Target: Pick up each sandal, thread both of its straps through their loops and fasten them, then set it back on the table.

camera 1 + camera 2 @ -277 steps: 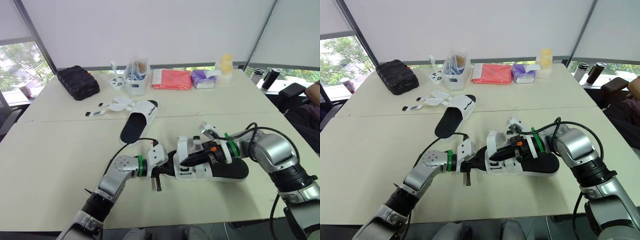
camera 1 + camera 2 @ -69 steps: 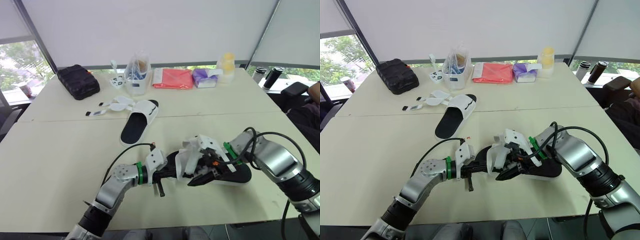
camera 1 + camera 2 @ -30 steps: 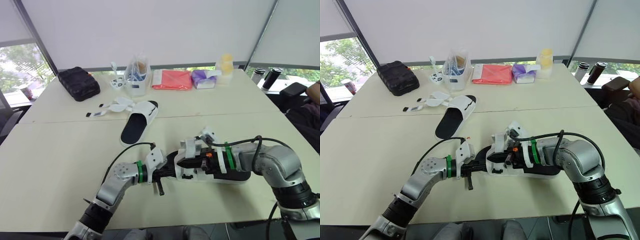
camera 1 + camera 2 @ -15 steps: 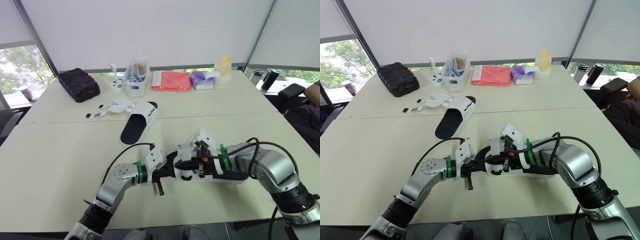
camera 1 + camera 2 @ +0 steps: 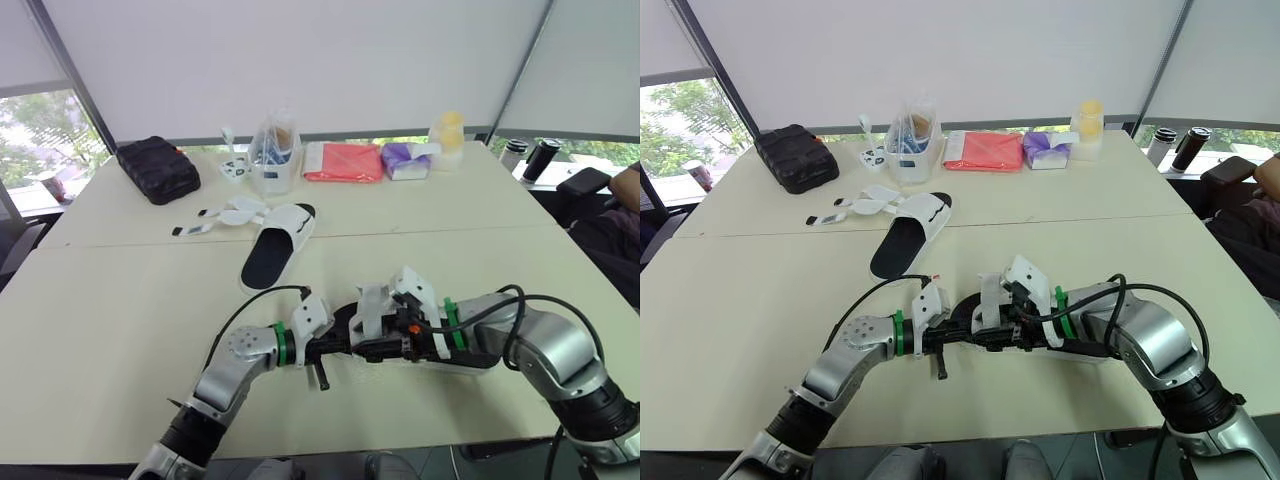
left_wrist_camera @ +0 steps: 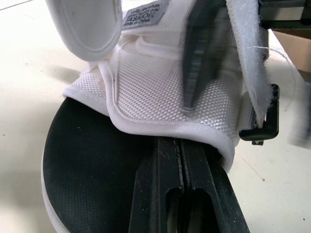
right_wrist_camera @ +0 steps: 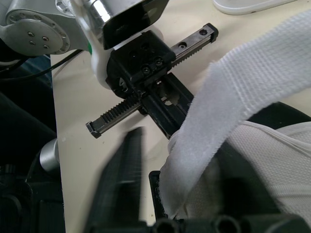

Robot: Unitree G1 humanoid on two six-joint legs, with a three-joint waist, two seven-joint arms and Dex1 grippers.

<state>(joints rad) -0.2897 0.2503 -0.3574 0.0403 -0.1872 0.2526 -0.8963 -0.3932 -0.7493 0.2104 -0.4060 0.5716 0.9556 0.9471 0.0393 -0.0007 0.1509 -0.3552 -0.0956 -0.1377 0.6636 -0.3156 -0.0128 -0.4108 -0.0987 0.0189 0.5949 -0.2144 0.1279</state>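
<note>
Head view: the near sandal [image 5: 372, 312] lies flat on the table [image 5: 120, 300], front and centre, between the two arms. The left gripper [image 5: 335, 346] meets its toe end, most likely to keep it from sliding. The right gripper [image 5: 388, 345] reaches in from the heel side to the raised white straps. The other sandal [image 5: 272, 245] lies well apart toward the far side, its straps loose.

Left wrist view: the left fingers [image 6: 194, 184] are pressed together and lie on the black footbed [image 6: 92, 160]. Their tips are tucked under the hem of the upper [image 6: 165, 92]. Whether they nip that hem I cannot tell. A strap [image 6: 245, 53] runs into the black loop [image 6: 265, 124] and is already through it.

Right wrist view: the right fingers look spread. One finger [image 7: 121, 184] stands clear of the strap, which crosses the gap, so fastening seems to be the step in hand.
</note>
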